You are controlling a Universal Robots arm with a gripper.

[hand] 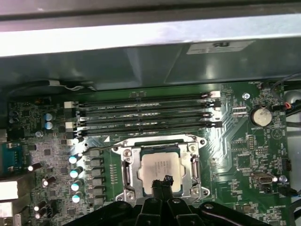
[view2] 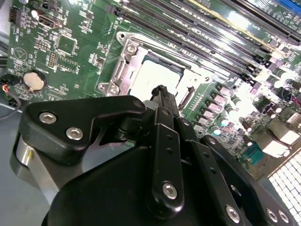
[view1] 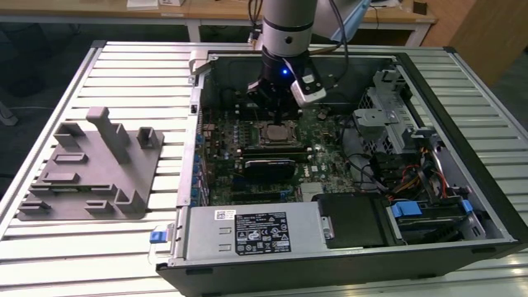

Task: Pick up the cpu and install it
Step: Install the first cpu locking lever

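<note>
The cpu [hand: 159,170] lies flat in the metal-framed socket [hand: 127,172] on the green motherboard, its silver top facing up; it also shows in the second wrist view [view2: 153,75] and the exterior view [view1: 276,132]. My gripper [hand: 162,181] hovers just above the cpu's near edge, its two black fingertips pressed together with nothing between them. In the second wrist view the gripper [view2: 160,92] has its tips over the chip's edge and covers part of it. In the exterior view the gripper [view1: 276,113] hangs inside the open computer case, directly over the socket.
Memory slots [hand: 146,113] run beside the socket. The case wall [view1: 198,111], drive cage [view1: 387,117], cables [view1: 396,167] and power supply [view1: 256,232] ring the board. A grey tray with upright posts [view1: 91,167] sits on the slatted table at the exterior view's left.
</note>
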